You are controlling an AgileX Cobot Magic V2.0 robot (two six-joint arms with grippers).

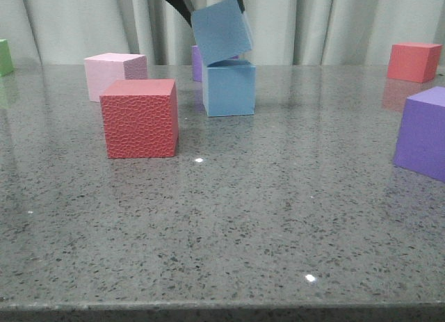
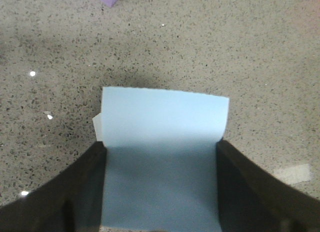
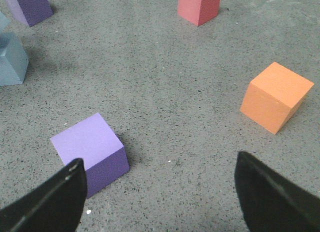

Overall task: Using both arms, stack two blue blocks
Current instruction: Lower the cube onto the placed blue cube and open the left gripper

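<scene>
Front view: my left gripper (image 1: 215, 5) comes in from the top edge with its jaws clamped on the upper blue block (image 1: 221, 31), which hangs tilted, one low corner touching or just above the lower blue block (image 1: 230, 90). That one stands flat on the table (image 1: 222, 224), far centre, right of the red block (image 1: 140, 118). The held cube sits slightly left of the one beneath and must level out before I release.

Left wrist view: the fingers (image 2: 80, 192) press both sides of the smooth, pale blue face (image 2: 162, 152); a sliver of the lower block (image 2: 96, 126) peeks past its edge.

Right wrist view: my right gripper (image 3: 160, 197) hangs wide open and empty near a purple block (image 3: 92, 152), well apart from the stack, beside an orange block (image 3: 275, 96).
</scene>
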